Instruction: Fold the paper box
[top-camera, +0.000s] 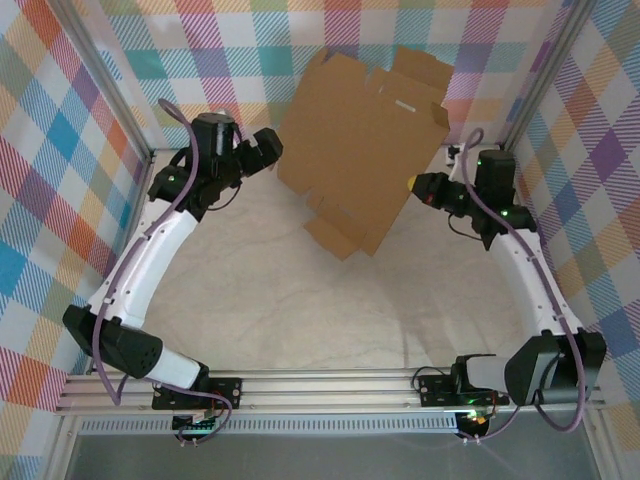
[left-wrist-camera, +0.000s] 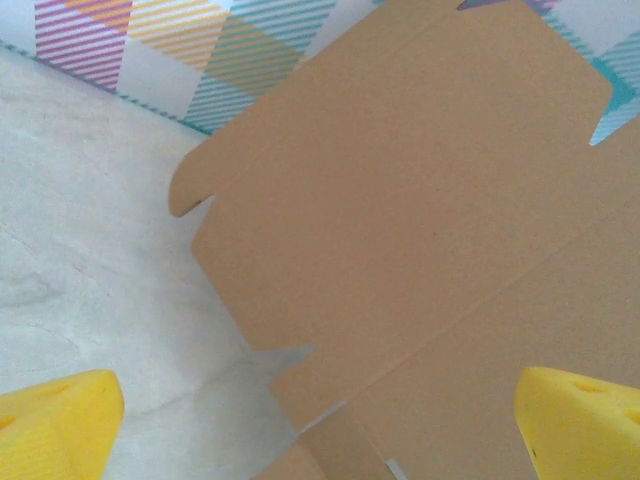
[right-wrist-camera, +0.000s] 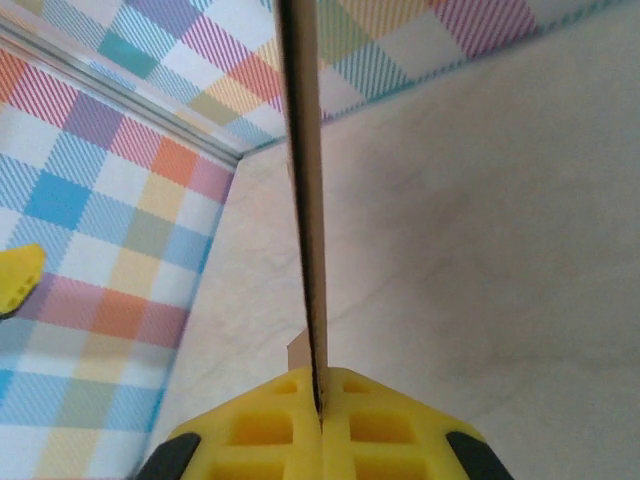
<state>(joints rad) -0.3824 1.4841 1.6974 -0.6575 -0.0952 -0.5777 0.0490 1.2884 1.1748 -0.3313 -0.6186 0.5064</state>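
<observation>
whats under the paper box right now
The paper box is a flat sheet, tilted, with the right gripper shut on its edge. Beside it the pale table and checked wall show; the patch it covers is hidden.

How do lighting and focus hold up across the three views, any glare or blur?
Top external: even, diffuse light, no glare, the paper box sharp. Left wrist: the cardboard in focus, the yellow fingers of the left gripper soft at the bottom corners. Right wrist: bright, no glare, the box edge-on in the right gripper, whose near pads look slightly soft.
</observation>
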